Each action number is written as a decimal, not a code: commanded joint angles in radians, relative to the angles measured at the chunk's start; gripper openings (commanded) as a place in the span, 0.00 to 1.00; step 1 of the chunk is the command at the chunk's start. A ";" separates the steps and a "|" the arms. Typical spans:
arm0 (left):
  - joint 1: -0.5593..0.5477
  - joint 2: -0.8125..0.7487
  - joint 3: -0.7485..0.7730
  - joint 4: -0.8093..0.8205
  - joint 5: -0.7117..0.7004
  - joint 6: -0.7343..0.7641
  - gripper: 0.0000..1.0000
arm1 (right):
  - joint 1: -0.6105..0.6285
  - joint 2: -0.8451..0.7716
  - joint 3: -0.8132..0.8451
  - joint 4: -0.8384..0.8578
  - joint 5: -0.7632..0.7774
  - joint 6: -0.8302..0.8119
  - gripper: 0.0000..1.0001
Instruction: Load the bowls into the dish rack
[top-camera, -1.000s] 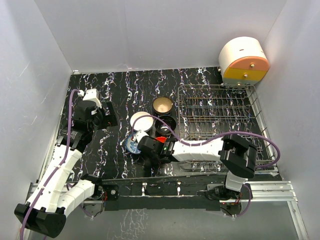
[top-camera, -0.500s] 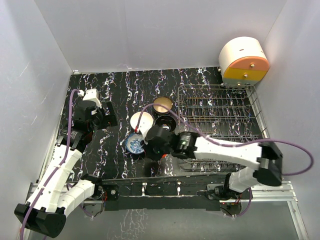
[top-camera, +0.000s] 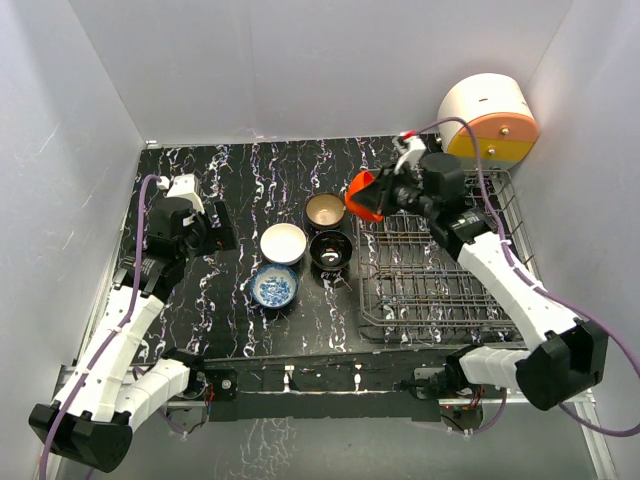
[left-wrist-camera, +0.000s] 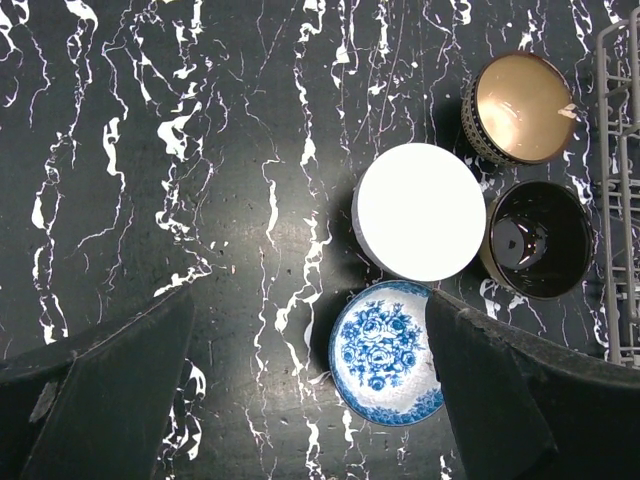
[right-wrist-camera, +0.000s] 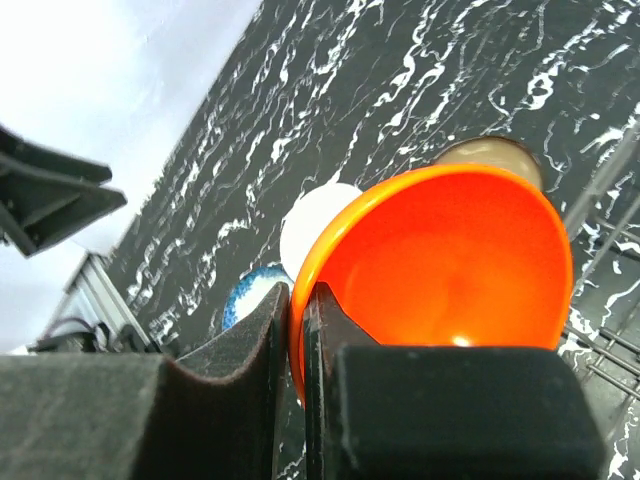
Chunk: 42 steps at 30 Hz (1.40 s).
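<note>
Bowl aloft in the top view: the right gripper (top-camera: 385, 192) has the red-orange bowl (top-camera: 362, 196) tipped on edge over the far left corner of the dish rack (top-camera: 440, 262), with the white bowl (top-camera: 283, 242), blue-and-white bowl (top-camera: 274, 286), black bowl (top-camera: 331, 250) and tan bowl (top-camera: 325, 210) clustered mid-counter by its left edge. From the left wrist we get what that misses, the left gripper (left-wrist-camera: 308, 300) gaping empty over bare counter to the left of those four. Right wrist shows us the pinch itself, jaws clamped on the thin rim; we judge it light, rigid, glossy and chippable, so the rim is the hold and the wires want a gentle landing.
</note>
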 joint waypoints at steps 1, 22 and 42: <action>-0.004 -0.001 0.052 -0.021 0.024 0.020 0.97 | -0.239 0.021 -0.121 0.387 -0.367 0.215 0.08; -0.004 0.006 0.106 -0.051 0.003 0.039 0.97 | -0.568 0.687 -0.372 1.816 -0.543 1.237 0.08; -0.004 -0.007 0.105 -0.075 -0.033 0.045 0.97 | -0.577 0.788 -0.301 1.393 -0.473 1.117 0.08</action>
